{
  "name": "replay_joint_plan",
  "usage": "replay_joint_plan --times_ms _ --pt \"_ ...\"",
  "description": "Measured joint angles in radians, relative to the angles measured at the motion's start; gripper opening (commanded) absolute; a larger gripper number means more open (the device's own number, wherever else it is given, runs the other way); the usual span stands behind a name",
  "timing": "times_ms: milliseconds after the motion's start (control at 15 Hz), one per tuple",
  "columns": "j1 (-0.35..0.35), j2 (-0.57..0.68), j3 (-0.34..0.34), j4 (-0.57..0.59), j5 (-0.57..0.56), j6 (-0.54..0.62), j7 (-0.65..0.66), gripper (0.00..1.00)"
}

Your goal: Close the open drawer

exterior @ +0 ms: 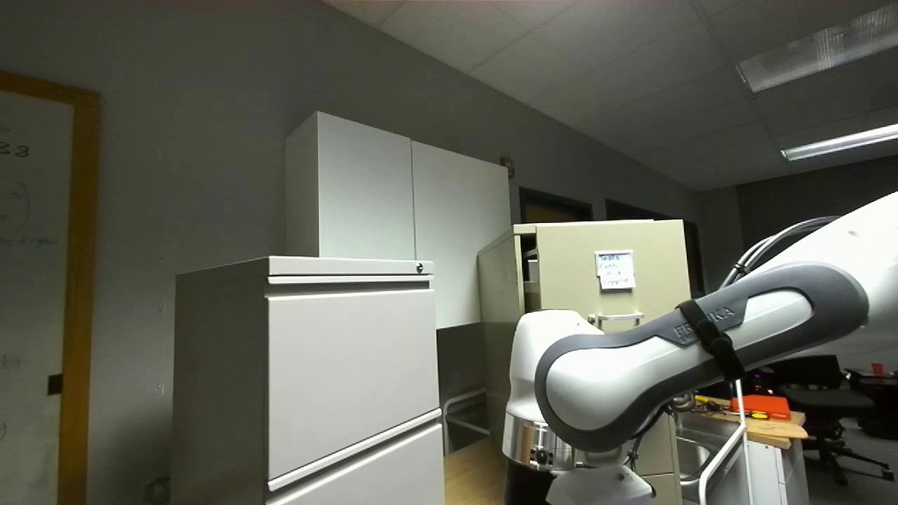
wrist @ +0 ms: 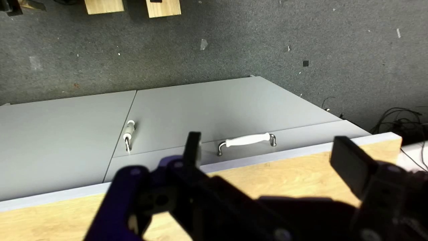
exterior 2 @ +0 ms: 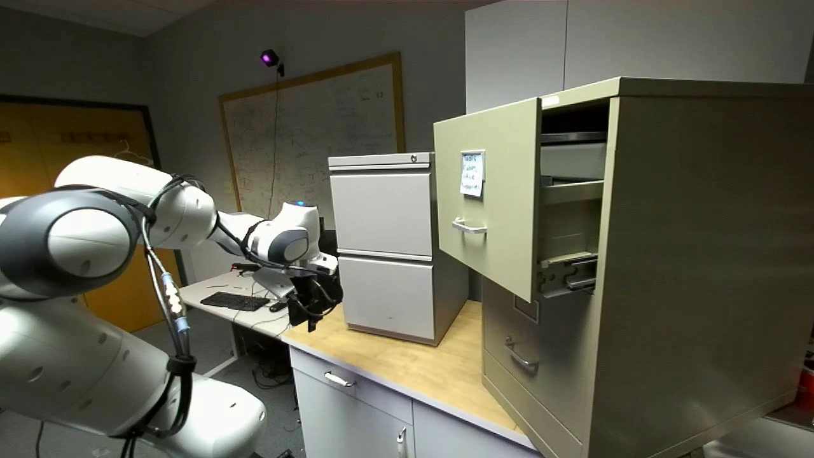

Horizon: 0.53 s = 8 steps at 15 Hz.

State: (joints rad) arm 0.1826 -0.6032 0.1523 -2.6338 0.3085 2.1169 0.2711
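- Drawer (exterior 2: 499, 197) stands partly out of its beige cabinet (exterior 2: 693, 254), both exterior views.
- I have the gripper (wrist: 271, 154) well apart from it, fingers (wrist: 351, 164) spread wide.

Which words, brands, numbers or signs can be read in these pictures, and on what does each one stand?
"FRANKA": on the robot arm, partly covered by a black strap.
"Tools": on the paper sheet on the open drawer, top line.
"Supplies": same sheet, bottom line; the lines between are too blurred.
"33", probably: on the whiteboard; its other writing is too faint.
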Motion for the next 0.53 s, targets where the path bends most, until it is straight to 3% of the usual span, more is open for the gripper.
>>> replay_joint_plan --times_ms 400,467,533 --pt "-0.008 0.009 0.006 0.005 -0.005 0.003 0.016 1.00" --pt "-0.014 0.009 0.016 0.010 -0.014 0.012 0.029 0.75" --pt "-0.021 0.009 0.029 0.016 -0.027 0.023 0.046 0.73"
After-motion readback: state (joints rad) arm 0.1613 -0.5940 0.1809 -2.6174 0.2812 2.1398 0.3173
